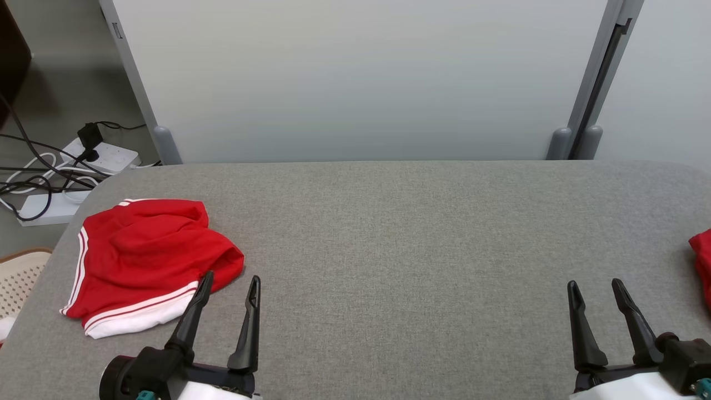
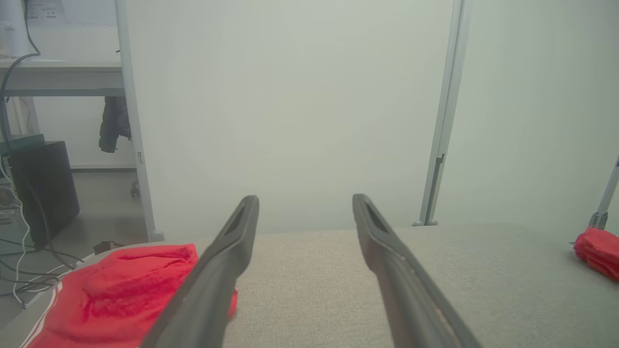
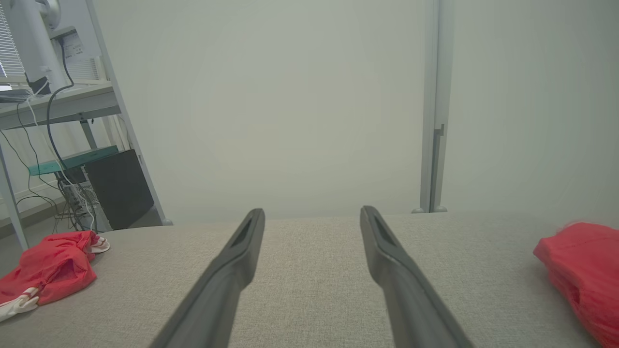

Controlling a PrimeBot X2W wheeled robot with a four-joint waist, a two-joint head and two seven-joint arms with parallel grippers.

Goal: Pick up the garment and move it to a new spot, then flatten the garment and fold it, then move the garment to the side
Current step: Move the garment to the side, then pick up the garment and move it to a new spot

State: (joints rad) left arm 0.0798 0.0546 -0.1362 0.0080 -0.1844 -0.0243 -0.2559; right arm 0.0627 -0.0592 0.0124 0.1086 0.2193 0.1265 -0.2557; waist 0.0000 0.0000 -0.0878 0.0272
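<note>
Office-like lab; partition panel (image 1: 361, 83), power strips (image 1: 105, 155), computer tower (image 3: 118, 188)

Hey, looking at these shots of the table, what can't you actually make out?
The red cloth at the right: cut off by the frame edge in the head and right wrist views; what it is, I cannot tell.
The red garment with white trim: near corner hidden behind a finger of the left pincer, head view.
The pale perforated basket: cut off by the head view's left edge.

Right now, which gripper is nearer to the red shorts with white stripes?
Left. The left gripper is open well above the table, short of the red shorts. The right gripper is open far across the table.
</note>
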